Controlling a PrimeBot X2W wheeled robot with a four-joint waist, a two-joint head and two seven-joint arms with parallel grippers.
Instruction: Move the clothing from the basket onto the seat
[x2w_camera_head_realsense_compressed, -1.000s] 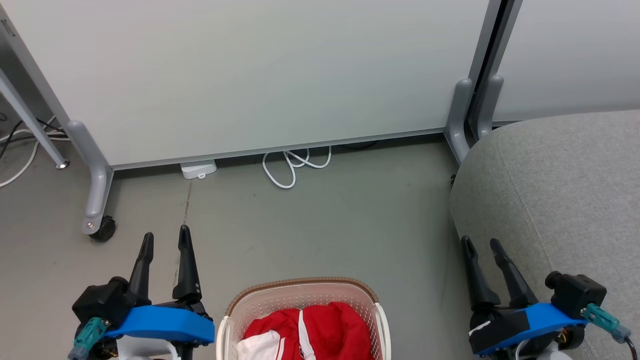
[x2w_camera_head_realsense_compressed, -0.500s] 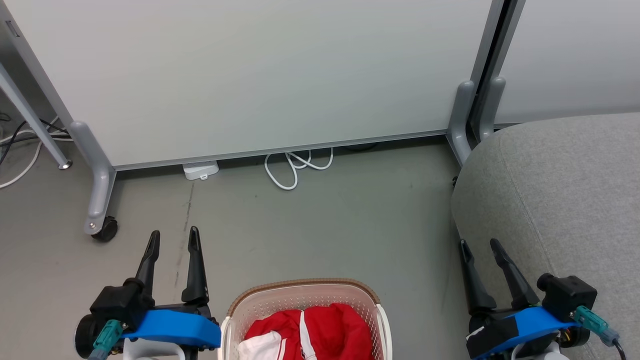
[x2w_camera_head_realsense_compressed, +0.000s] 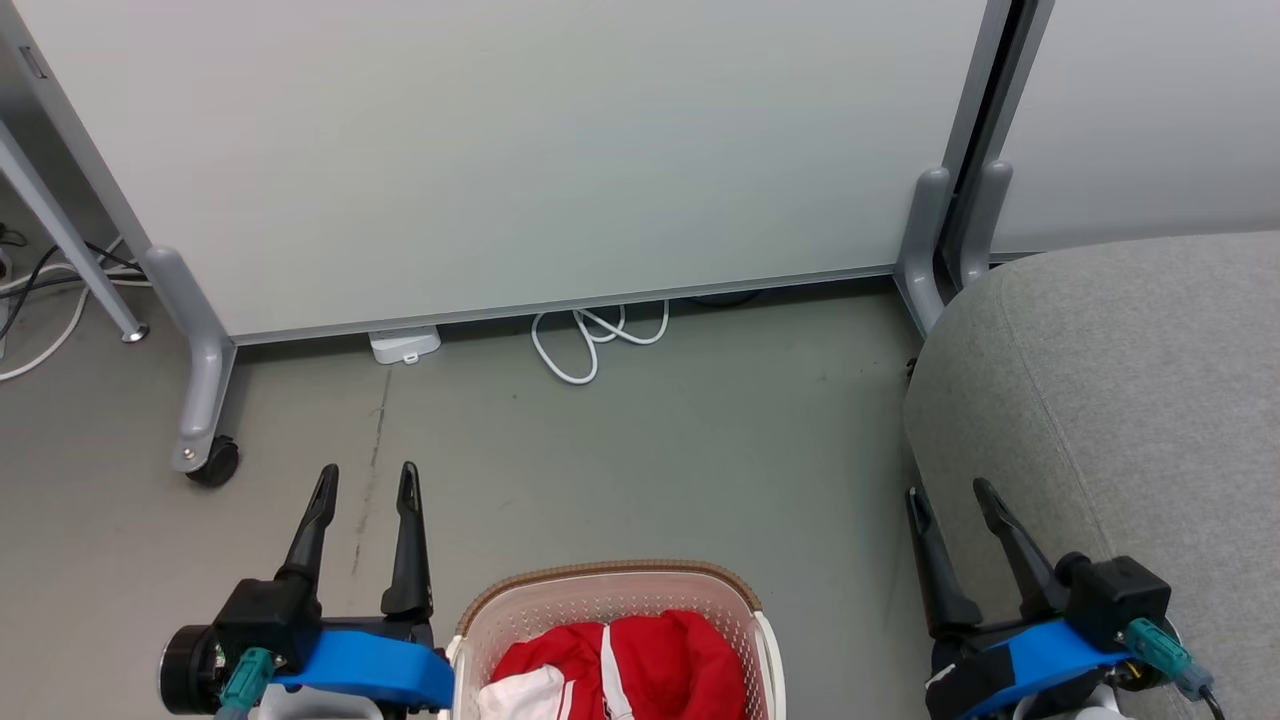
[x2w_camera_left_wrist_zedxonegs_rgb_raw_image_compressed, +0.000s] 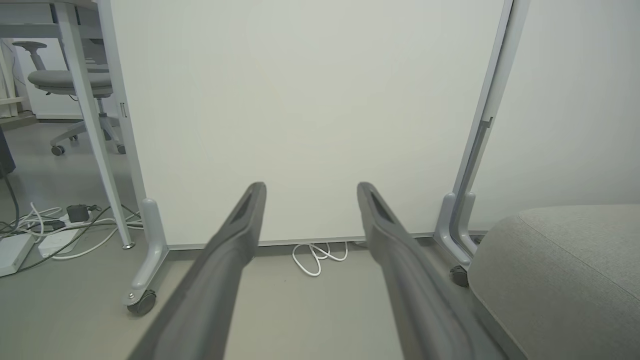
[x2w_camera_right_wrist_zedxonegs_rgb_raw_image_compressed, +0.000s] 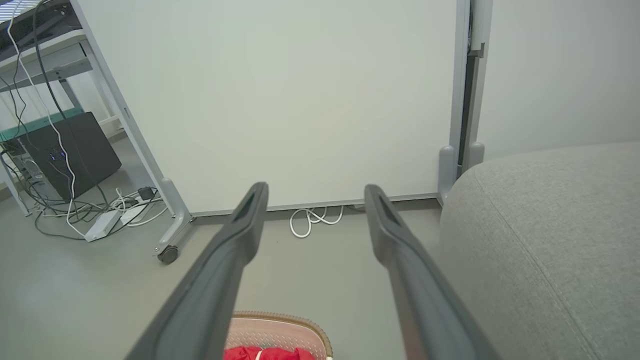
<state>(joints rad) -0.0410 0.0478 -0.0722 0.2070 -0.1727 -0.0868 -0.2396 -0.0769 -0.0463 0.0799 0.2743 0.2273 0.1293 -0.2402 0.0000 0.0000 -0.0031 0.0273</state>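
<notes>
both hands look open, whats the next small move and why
Probably swing the left hand inward and down over the basket. It sits right beside the basket, it and the right hand are open and hold nothing, the red clothing lies inside, and the seat is off to the right.

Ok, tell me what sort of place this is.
Probably an office or lab: a wheeled partition, an office chair by a desk, a computer tower with loose cables, and a grey sofa.
</notes>
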